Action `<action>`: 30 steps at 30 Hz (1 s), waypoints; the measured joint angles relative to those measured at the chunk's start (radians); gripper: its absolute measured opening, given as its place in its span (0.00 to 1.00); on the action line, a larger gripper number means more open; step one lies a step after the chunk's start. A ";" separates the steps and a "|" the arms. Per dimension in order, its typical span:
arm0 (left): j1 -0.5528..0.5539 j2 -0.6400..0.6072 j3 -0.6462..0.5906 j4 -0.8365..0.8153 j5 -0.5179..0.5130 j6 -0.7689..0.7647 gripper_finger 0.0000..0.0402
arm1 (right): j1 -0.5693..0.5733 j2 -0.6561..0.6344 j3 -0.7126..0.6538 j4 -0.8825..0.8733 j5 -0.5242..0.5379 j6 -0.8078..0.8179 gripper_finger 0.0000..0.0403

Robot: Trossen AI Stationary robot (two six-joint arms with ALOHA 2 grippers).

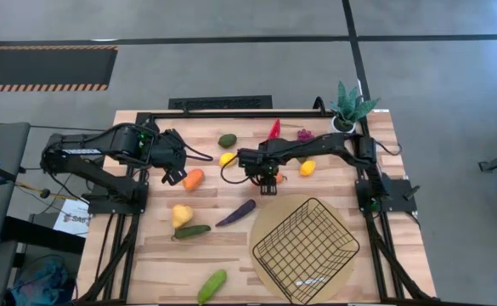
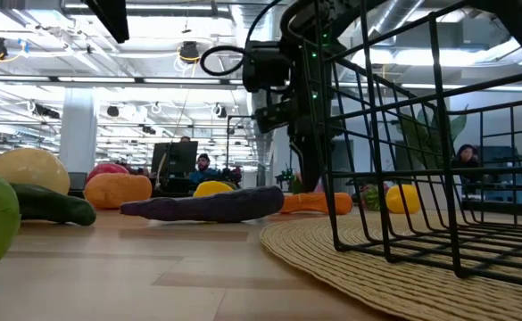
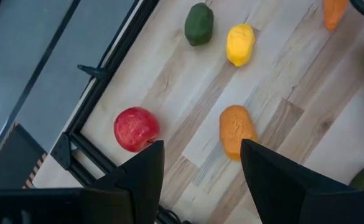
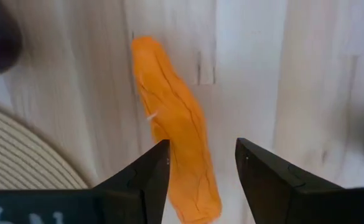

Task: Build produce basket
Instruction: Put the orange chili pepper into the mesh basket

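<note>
The right tool (image 4: 199, 163) hangs open over the carrot (image 4: 172, 124), fingers either side of it, gripping nothing; the carrot lies flat on the surface (image 1: 231, 255) just beside the mat (image 4: 26, 155). The basket (image 1: 306, 251) stands empty on that mat, with the aubergine (image 1: 235, 213) near it. The left tool (image 3: 200, 168) is open above the orange (image 3: 236, 129), with the apple (image 3: 135, 128) near. Lemons, cucumbers and a pear (image 1: 181, 214) lie scattered on the surface.
</note>
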 joint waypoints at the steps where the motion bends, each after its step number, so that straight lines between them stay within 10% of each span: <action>1: 0.000 0.000 0.000 0.000 0.000 0.000 0.49 | -0.002 0.001 -0.001 -0.001 -0.006 0.001 0.51; 30: 0.000 0.000 0.000 0.000 0.007 -0.012 0.49 | -0.009 -0.004 -0.155 0.164 -0.112 0.061 0.48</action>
